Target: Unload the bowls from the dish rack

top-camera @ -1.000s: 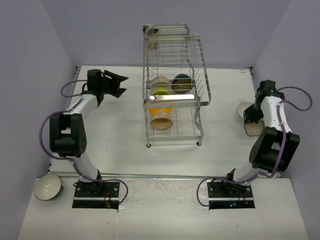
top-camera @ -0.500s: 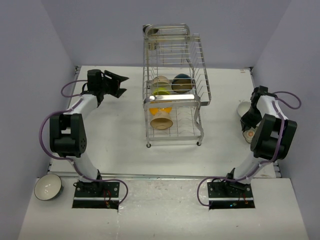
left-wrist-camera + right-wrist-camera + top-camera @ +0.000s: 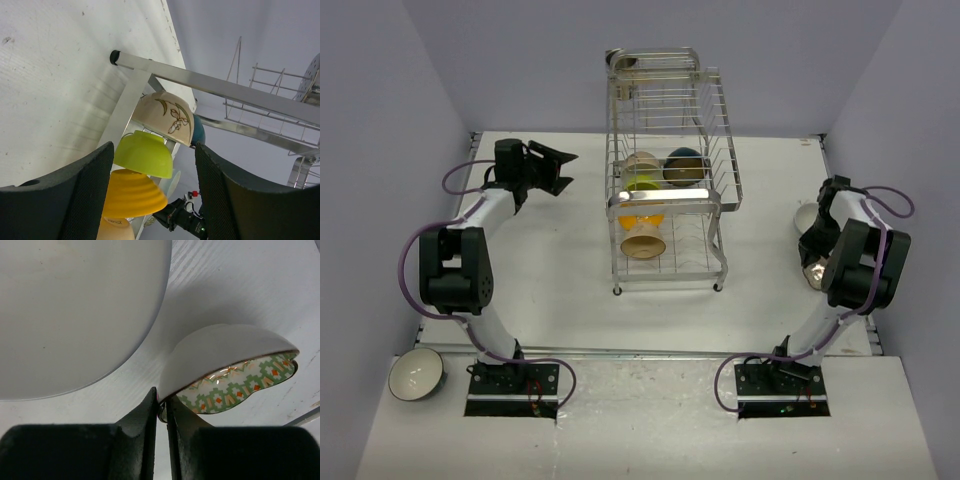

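Note:
The chrome wire dish rack (image 3: 665, 200) stands mid-table. Its lower tier holds a cream bowl (image 3: 643, 240), a yellow bowl (image 3: 640, 218), a green bowl (image 3: 642, 185), a floral beige bowl (image 3: 640, 162) and a teal bowl (image 3: 683, 167). My left gripper (image 3: 552, 170) is open and empty, left of the rack, facing the bowls (image 3: 145, 152). My right gripper (image 3: 161, 405) is shut on the rim of a white bowl with a green-orange patterned inside (image 3: 230, 365). It holds the bowl tilted just over the table at the far right, next to a plain white bowl (image 3: 75, 310).
A white bowl (image 3: 416, 373) sits on the near ledge at bottom left. A perforated metal cup (image 3: 625, 62) hangs on the rack's top tier. The right wall is close to the right arm (image 3: 860, 260). The table's right edge runs just beyond the patterned bowl (image 3: 812, 270).
The right arm has folded and swung its wrist, bringing the patterned bowl lower and a little farther from the plain white bowl. The left arm and the rack have not moved.

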You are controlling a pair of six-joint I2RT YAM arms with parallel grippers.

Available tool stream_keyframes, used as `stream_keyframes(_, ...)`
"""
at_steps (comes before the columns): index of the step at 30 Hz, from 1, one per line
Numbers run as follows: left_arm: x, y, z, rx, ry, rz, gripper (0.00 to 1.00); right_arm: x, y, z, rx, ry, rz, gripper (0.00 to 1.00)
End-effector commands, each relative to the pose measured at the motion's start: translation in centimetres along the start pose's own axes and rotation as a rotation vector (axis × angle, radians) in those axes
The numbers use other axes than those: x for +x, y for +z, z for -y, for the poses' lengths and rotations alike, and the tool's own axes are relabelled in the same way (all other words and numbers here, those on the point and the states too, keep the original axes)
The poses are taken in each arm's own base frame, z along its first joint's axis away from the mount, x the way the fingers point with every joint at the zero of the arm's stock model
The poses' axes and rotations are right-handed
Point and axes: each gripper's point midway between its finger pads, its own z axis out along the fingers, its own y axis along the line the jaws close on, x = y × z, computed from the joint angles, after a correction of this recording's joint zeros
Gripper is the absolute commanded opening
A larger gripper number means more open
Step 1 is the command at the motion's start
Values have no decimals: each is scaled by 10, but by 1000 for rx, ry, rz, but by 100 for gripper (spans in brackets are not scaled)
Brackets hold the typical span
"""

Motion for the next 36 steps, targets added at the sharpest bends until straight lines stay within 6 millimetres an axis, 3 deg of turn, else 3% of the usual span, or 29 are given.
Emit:
stream_keyframes(1,4,-11,14,46,51,-7,67,-9,3,5,29,-16,31,14)
stream_keyframes(2,4,-11,14,46,51,-7,67,-9,1,5,24,-15,39,21)
stream_keyframes(8,6,-14,12,45,52,-8,67,-13,-7,2,4,-6,52,31)
stream_keyframes(13,6,-17,9,38,61,2,67,-18,-33,-3,-46,14,109,32)
stream_keyframes(17,8,-26,14,39,100,13,67,-21,-77,-14,-131,30,189,33)
stream_keyframes(20,10,-33,8,12,137,18,67,-15,-124,-32,-266,8,260,34)
stream_keyframes(25,17,-50,-4,-35,264,27,67,18,-194,-71,-520,-145,377,39)
stream_keyframes(30,30,-74,-16,-72,394,37,67,47,-205,-70,-624,-216,422,39)
stream_keyframes(33,42,-83,-16,-59,435,15,61,76,-208,-70,-702,-281,444,40)
stream_keyframes(34,45,-86,-18,-65,458,5,60,88,-199,-68,-708,-305,429,39)
stream_keyframes(36,52,-87,-17,-65,489,-12,60,107,-207,-62,-746,-348,470,39)
